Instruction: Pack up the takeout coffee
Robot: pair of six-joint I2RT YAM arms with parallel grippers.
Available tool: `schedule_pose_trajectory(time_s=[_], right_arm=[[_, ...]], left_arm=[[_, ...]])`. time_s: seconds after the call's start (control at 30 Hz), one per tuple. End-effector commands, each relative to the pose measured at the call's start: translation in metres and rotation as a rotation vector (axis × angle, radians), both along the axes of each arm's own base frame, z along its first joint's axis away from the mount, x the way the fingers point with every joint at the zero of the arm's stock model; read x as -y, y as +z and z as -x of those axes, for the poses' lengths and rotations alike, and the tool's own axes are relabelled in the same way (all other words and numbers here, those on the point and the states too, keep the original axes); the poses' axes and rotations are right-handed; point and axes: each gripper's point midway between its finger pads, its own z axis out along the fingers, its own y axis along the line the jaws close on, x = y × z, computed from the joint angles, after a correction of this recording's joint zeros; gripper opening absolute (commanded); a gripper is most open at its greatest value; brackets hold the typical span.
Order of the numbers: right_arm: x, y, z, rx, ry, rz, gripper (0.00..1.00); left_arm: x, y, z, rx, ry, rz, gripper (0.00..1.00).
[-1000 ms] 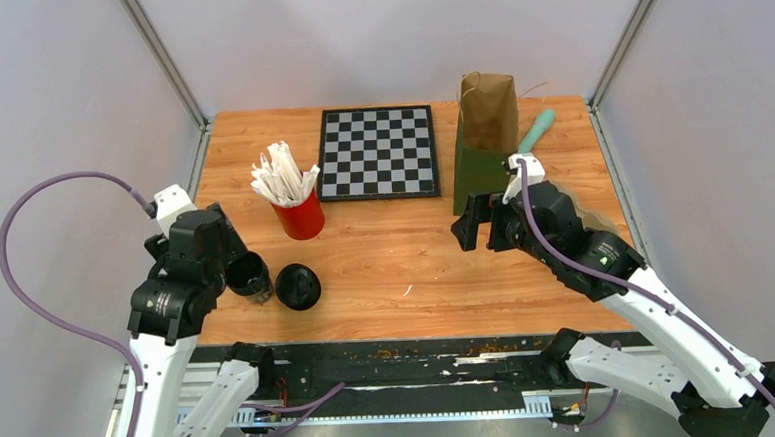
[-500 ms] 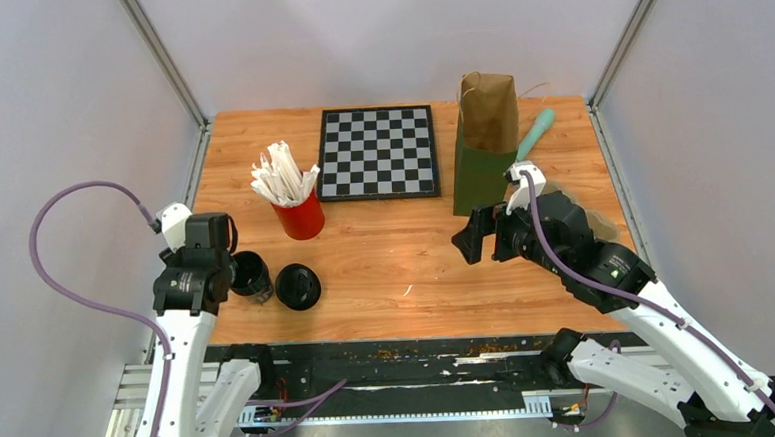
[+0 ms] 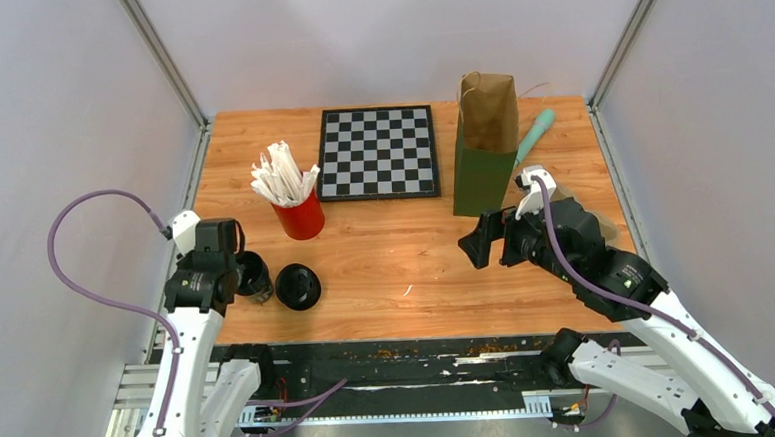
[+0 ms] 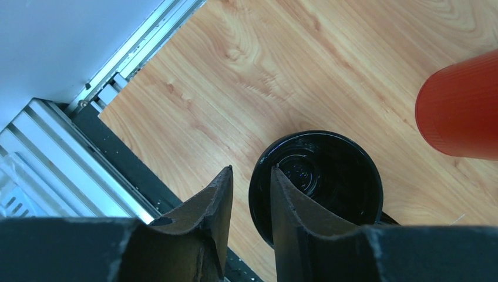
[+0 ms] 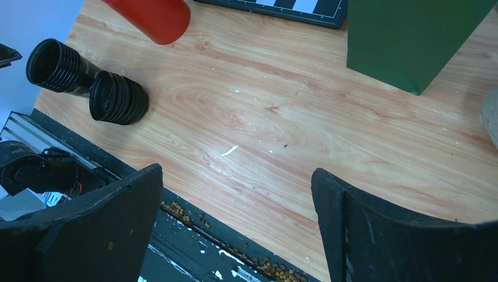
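Note:
A stack of small black takeout coffee cups and a stack of black lids stand near the table's front left. The cup stack shows a dark ringed top with no lid that I can make out. The other is a stack of round black lids. My left gripper is at the cup stack's left rim, jaws narrowed: one finger overlaps the cup's top, the other stands outside, and wood shows between that finger and the cup wall. My right gripper hangs wide open and empty over bare wood near the green-and-brown paper bag.
A red cup of white wrapped straws stands behind the coffee cups. A chessboard lies at the back centre. A teal tool lies to the right of the bag. The table's front edge and black rail are close.
My left jaws have narrowed round the rim of the cup stack, and the left arm has shifted slightly toward the near edge. The right arm has drifted a little right and nearer, still open.

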Motion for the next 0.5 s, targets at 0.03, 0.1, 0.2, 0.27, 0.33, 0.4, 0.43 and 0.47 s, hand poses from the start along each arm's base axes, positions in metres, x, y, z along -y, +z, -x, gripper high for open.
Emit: schedule_pose_trajectory(time_s=[0.03,0.1,0.2,0.27,0.33,0.4,0.43,0.47], right_arm=[[0.006,0.001,0.000,0.020,-0.022,0.009,0.96],[0.007,0.001,0.000,0.022,-0.024,0.011,0.96],[0.009,0.003,0.001,0.023,-0.028,0.009,0.96],[0.010,0.005,0.002,0.024,-0.030,0.009,0.96],[0.013,0.007,0.003,0.027,-0.033,0.012,0.96],[0.016,0.009,0.004,0.032,-0.043,0.014,0.96],[0.017,0.009,0.005,0.035,-0.045,0.017,0.96],[0.019,0.010,0.005,0.038,-0.049,0.019,0.96]], left_arm=[[-0.004,0.002,-0.005,0.074,0.068,0.016,0.37],[-0.003,-0.002,-0.005,0.069,0.079,0.028,0.37],[-0.002,-0.007,-0.004,0.061,0.095,0.045,0.38],[-0.003,-0.010,-0.003,0.066,0.114,0.048,0.38],[-0.003,-0.013,-0.004,0.071,0.117,0.050,0.38],[-0.002,-0.016,-0.004,0.064,0.117,0.053,0.37],[-0.002,-0.016,-0.005,0.062,0.117,0.054,0.36],[-0.002,-0.017,-0.005,0.058,0.116,0.054,0.35]])
